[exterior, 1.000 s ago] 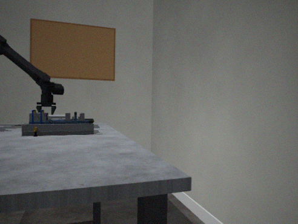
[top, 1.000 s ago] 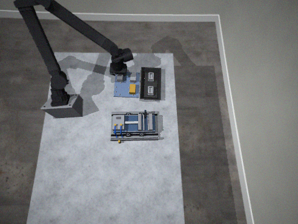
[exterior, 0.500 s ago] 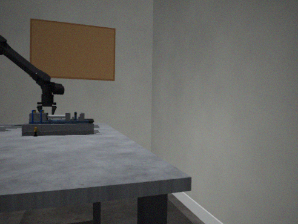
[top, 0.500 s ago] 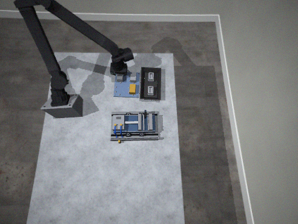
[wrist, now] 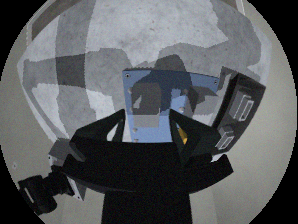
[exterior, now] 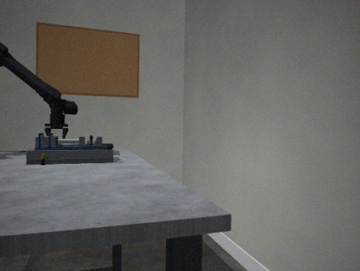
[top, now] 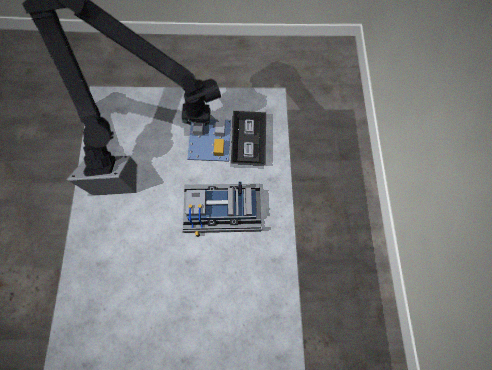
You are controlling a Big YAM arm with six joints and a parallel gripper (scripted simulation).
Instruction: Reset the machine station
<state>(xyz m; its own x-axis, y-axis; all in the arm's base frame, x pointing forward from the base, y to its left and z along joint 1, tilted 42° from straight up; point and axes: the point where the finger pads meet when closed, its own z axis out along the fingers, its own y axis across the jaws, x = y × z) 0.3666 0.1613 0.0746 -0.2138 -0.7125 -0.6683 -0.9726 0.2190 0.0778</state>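
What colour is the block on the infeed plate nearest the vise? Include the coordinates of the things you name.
Yellow [top: 218, 147], clearest in the top view.

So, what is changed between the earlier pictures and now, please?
Nothing has visibly changed. The gripper is still open over one gray aluminum blank, with nothing taken or released. The other gray aluminum blank and the yellow brass blank stayed on the infeed plate, and both finished parts stayed in the black outfeed tray.
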